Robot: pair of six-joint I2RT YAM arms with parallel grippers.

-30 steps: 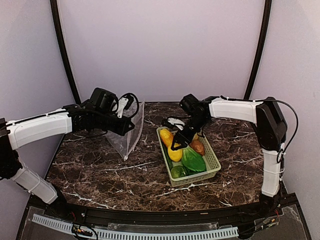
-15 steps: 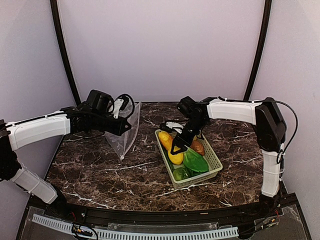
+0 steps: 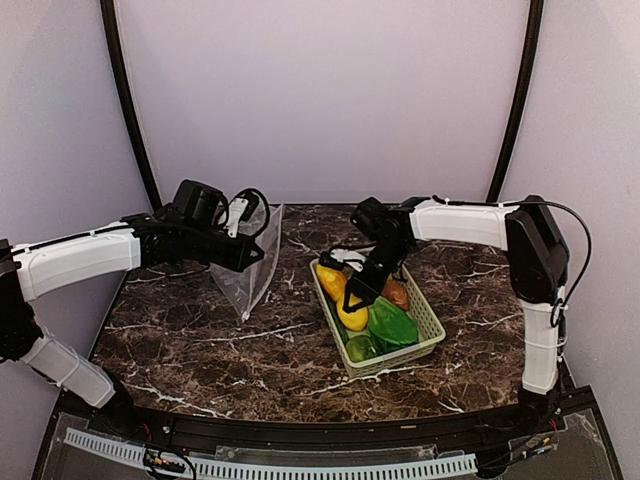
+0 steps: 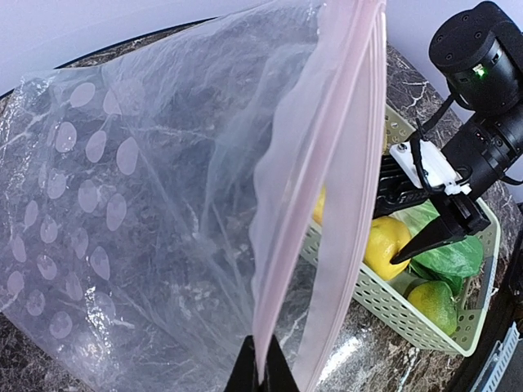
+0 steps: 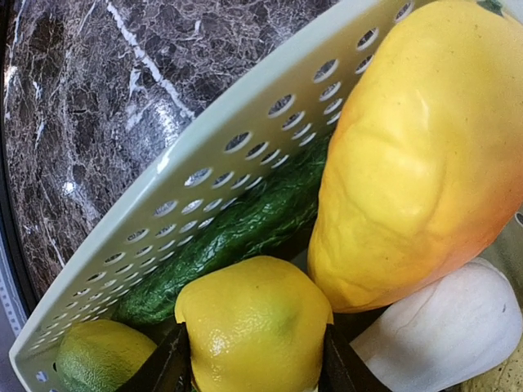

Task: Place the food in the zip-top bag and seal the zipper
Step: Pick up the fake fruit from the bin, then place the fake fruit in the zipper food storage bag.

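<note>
The zip-top bag hangs clear and dotted, its mouth gaping, above the marble on the left. My left gripper is shut on one lip of the pinkish zipper; the other lip hangs free. The food lies in a pale green basket. My right gripper reaches down into it, its fingers pressing both sides of the yellow lemon, which rests in the basket. Beside the lemon lie a large yellow-orange piece, a dark green piece and a white piece.
More produce fills the basket: a bright green piece, a lime-green one and a brown one. The basket wall stands close to the lemon's left. Dark marble tabletop lies between the bag and the basket.
My right gripper has shifted slightly left and lower into the basket, and its jaws have narrowed onto the lemon. The left arm held the bag almost still.
</note>
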